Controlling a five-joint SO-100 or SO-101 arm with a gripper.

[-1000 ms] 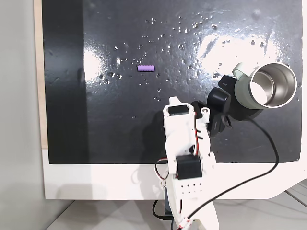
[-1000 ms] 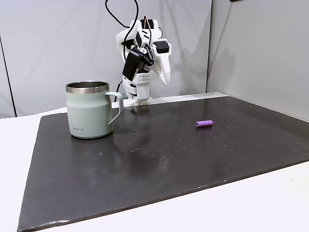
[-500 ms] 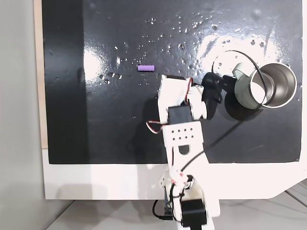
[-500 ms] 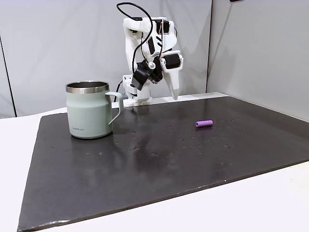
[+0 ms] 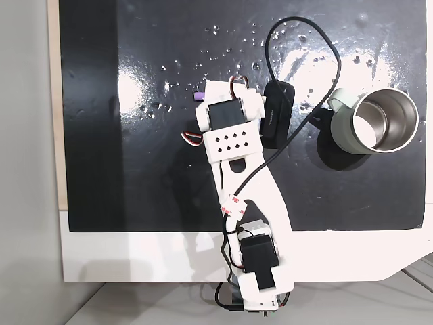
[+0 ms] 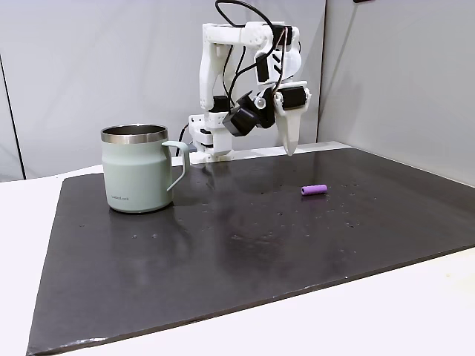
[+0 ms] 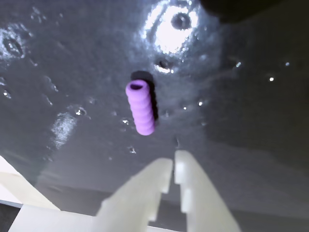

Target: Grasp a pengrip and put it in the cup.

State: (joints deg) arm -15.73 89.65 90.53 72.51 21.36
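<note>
Your wrist view shows the gripper (image 7: 173,165) with fingers together above the mat (image 7: 251,111), empty; the pengrip (image 7: 141,107) lies just ahead. A fixed view adds the cup (image 6: 138,168), well apart.

Pincer (image 7: 173,165) nearly closed, hovering apart from the pengrip (image 7: 141,107) lying ahead.

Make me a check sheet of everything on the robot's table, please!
Surface: shiny black mat on a white table.
Job's things: small purple ribbed pengrip lying on the mat; pale green steel-lined cup upright, apart from it.
Clutter: nothing seen.
Grippers: white gripper above the mat near the pengrip, jaws nearly together, holding nothing.
Cables: black cable looping over the mat near the cup.
Surroundings: grey walls.
</note>
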